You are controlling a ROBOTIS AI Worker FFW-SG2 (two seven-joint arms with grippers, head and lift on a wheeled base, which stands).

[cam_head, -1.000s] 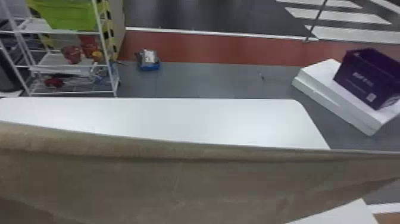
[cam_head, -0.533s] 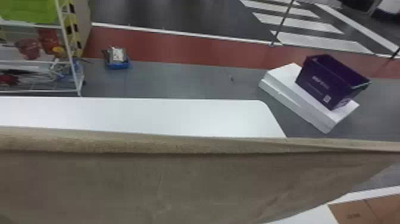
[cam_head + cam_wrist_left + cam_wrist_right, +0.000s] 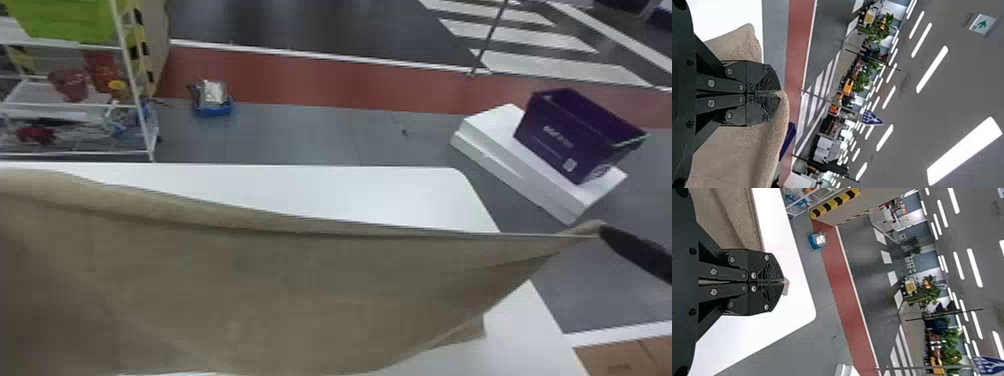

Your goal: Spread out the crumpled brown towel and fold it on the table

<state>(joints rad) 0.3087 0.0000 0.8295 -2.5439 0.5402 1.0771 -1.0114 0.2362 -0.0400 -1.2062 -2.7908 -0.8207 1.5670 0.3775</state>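
Observation:
The brown towel (image 3: 300, 290) hangs stretched across the head view, its top edge sloping down from left to right above the white table (image 3: 350, 195). At its upper right corner, my right gripper (image 3: 602, 231) holds the cloth. In the right wrist view the right gripper (image 3: 783, 282) is shut, a small bit of towel (image 3: 786, 286) poking out at its tips. The left wrist view has my left gripper (image 3: 778, 93) shut on the towel's edge, with cloth (image 3: 730, 152) draping on both sides of it.
A purple crate (image 3: 575, 135) rests on white blocks (image 3: 505, 150) on the floor beyond the table's right corner. At the far left stands a white shelf rack (image 3: 75, 105). A blue item (image 3: 214, 100) lies on the floor behind the table.
The towel's right end has come inward and lower, bringing the right gripper into the head view. Its left end sits higher. The head view has shifted sideways over the background.

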